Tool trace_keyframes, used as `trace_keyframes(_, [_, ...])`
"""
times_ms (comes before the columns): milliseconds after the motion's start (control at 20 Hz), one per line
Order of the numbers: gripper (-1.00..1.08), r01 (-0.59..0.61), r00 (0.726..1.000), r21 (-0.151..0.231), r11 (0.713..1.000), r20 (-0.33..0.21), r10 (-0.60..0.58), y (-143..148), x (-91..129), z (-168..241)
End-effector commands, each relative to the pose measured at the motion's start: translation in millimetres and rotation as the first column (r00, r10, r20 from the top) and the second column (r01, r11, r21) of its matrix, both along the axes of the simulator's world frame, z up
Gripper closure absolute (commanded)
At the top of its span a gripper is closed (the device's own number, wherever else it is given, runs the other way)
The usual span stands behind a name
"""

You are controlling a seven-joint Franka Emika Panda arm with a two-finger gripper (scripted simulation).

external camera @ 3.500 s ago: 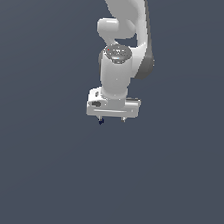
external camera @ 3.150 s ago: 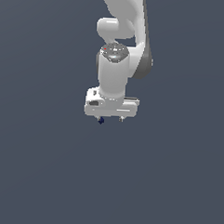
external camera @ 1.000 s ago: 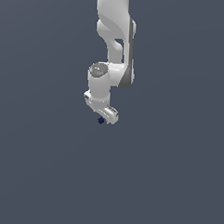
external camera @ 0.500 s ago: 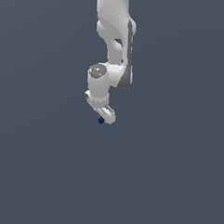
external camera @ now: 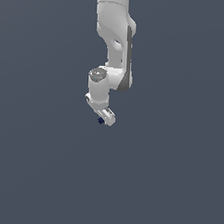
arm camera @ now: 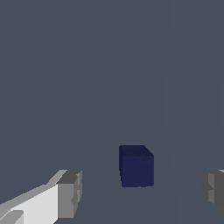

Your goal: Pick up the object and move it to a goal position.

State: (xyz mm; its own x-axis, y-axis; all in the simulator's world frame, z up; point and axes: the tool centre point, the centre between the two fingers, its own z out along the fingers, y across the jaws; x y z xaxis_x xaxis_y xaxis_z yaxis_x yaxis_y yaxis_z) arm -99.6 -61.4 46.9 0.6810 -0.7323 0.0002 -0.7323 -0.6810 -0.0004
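One small navy-blue block [arm camera: 136, 166] is all there is to grab here, sitting between the tool's [arm camera: 142, 192] two grey fingertips [arm camera: 70, 192] in the wrist view, with a clear gap on each side, so the tool is spread wide and not gripping anything. In the exterior view the block [external camera: 100, 121] shows as a tiny dark speck right at the tip of the tool [external camera: 105, 118], against the plain grey surface [external camera: 176, 173]. Compared with 3.5 s ago, the white arm [external camera: 113, 39] has turned its wrist: back then the tool faced the camera broadside, now it's seen nearly edge-on and angled. Since half a second ago, almost nothing differs.
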Motion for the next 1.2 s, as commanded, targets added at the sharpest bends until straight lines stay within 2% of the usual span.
trace_keyframes(0, [-0.92,0.002,1.0,0.0,1.0,-0.001,-0.002,0,-1,-12])
trace_keyframes(450, [-0.92,0.004,1.0,0.0,1.0,-0.001,-0.004,0,-1,-34])
trace_keyframes(500, [1.08,0.004,1.0,0.0,1.0,-0.001,-0.004,0,-1,-34])
trace_keyframes(1150, [1.08,0.004,1.0,0.0,1.0,-0.001,-0.004,0,-1,-32])
